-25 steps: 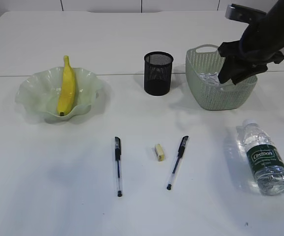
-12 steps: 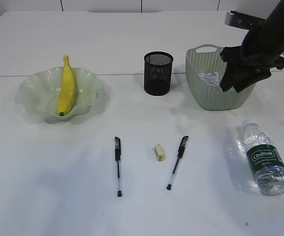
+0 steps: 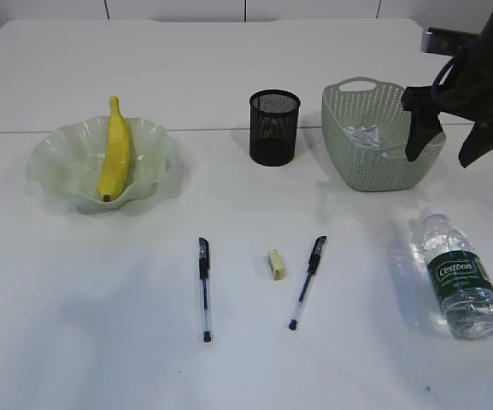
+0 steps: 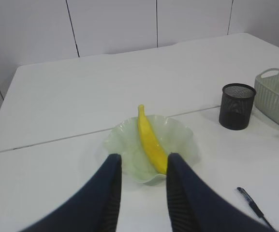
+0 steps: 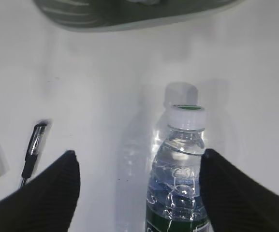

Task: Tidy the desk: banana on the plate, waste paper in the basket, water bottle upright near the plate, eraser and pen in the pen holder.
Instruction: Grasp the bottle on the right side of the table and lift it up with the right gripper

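The banana (image 3: 114,155) lay in the green plate (image 3: 58,162) at the counter's (image 3: 101,342) nine o'clock side. The black pen holder (image 3: 273,127) stood near the middle, with the green basket (image 3: 357,166) at its three o'clock. The crumpled waste paper (image 3: 366,135) sat inside the basket. The right gripper (image 3: 455,145) hung in the air by the basket's right rim, its fingers (image 3: 420,137) spread wide and holding nothing. At its six o'clock, the water bottle (image 3: 460,275) lay on its side. Two pens (image 3: 204,286) and the little eraser (image 3: 276,264) lay on the counter near the front. The left gripper (image 4: 141,193) hung back from the plate, its fingers (image 4: 111,193) a little apart and holding nothing.
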You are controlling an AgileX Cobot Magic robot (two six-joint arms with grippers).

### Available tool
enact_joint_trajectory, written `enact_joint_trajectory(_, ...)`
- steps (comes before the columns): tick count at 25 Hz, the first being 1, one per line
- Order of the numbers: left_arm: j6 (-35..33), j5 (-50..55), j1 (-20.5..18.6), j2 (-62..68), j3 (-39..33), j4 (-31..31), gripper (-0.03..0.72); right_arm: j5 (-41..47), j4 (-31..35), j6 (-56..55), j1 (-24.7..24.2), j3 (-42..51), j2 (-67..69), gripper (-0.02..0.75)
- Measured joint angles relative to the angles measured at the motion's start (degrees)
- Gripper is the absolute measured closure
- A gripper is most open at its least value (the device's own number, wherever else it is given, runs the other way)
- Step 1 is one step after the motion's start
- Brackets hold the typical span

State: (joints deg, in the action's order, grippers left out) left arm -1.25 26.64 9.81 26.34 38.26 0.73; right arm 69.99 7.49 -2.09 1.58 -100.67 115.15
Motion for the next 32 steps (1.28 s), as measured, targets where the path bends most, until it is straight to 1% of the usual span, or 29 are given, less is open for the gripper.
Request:
enact_joint_trajectory(7,0.0,0.1,0.0,0.1,0.0,2.3,0.473,0.0,-0.7,-3.5,0.0,0.6,-0.8,0.155)
enact_joint_trajectory(12,0.0,0.1,0.0,0.1,0.0,3.0,0.473,0.0,-0.7,-4.2,0.0,6.6,-1.9,0.155)
enact_joint_trajectory(19,0.0,0.2,0.0,0.3,0.0,3.1,0.473,0.0,-3.3,-4.4,0.0,12.7,-2.5,0.155)
enact_joint_trajectory(23,0.0,0.2,0.0,0.7,0.0,3.1,0.473,0.0,-4.9,-4.4,0.0,13.2,-2.6,0.155)
enact_joint_trajectory(32,0.0,0.2,0.0,0.7,0.0,2.0,0.473,0.0,-5.1,-4.8,0.0,13.2,-2.5,0.155)
